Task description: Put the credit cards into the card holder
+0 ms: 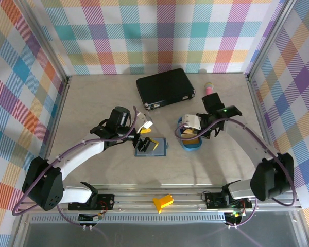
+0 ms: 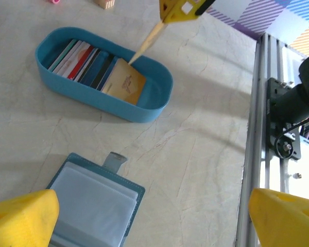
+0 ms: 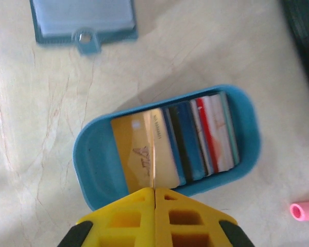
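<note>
The right gripper [image 3: 154,191] has its jaws pinched on the top edge of an orange-yellow plastic credit card [image 3: 153,154], upright with its lower end above the blue oval tray [image 3: 92,170], already drawn clear of the other cards [image 3: 206,136] standing there. The left gripper [image 2: 154,221] hangs, jaws spread wide, over the teal-blue folding card holder [image 2: 92,206] lying open on the worktop [image 2: 195,170], seemingly ready to steady it.

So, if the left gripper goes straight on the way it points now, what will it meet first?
Most likely the bare table just beside the open card holder. The left gripper is open, and one finger may catch the holder's edge. Depth is unclear.
</note>
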